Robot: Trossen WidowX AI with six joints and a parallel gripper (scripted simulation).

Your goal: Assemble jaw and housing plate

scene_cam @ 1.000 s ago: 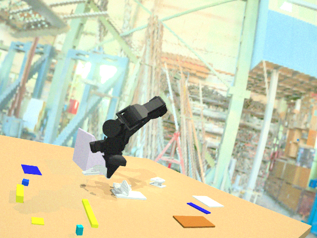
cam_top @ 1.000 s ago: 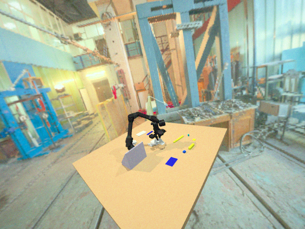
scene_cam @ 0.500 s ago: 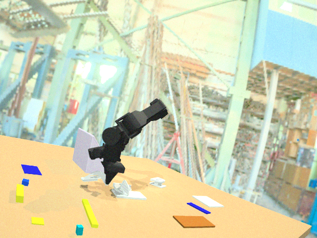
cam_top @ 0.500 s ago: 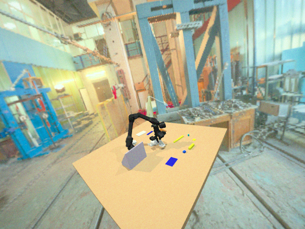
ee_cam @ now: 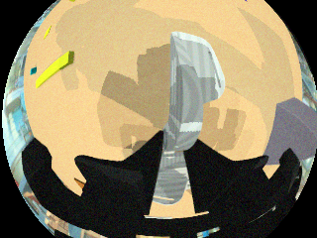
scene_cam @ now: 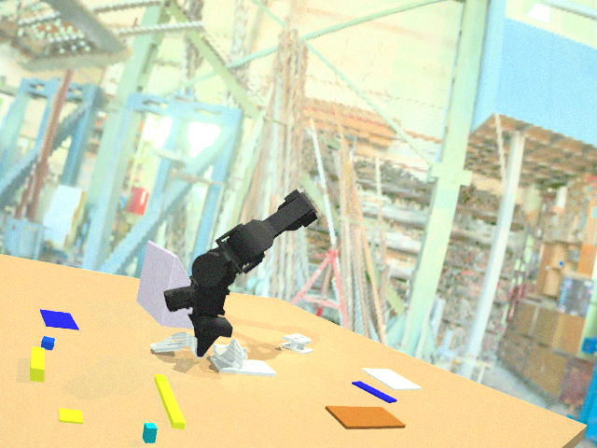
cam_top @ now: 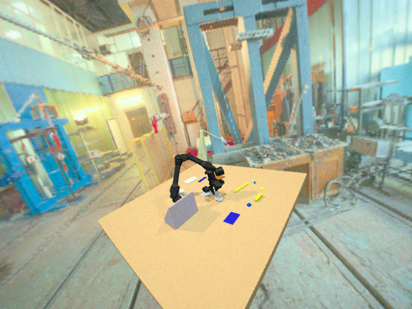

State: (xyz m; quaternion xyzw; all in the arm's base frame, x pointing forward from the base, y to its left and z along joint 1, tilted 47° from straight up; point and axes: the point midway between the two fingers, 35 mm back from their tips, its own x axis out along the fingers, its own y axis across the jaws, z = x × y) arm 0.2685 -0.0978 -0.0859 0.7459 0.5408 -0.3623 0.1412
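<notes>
Exterior view; clock centred on the hand, 12 toward the picture's top.

Hand: clamped on the loose jaw, pale and ribbed, held low over the desk. Fingers on either side of it in the wrist view; its broad end projects toward 12 there. In the exterior view the piece reaches out toward 9.

Mounted jaw: at 4, near the hand, standing on the white base. The two jaws are side by side; tooth contact and free pin too small or hidden to judge. Plate not on the stubs; base uncovered.

Small white part, two flat faces with a neck between: at 3, apart from the base. Cannot tell whether it belongs to the assembly.

Surroundings: white sheet at 3, farther out; orange plate at 4; yellow bar at 7, teal block beyond it; lilac slab upright at 11; blue sheet lying flat at 9.
</notes>
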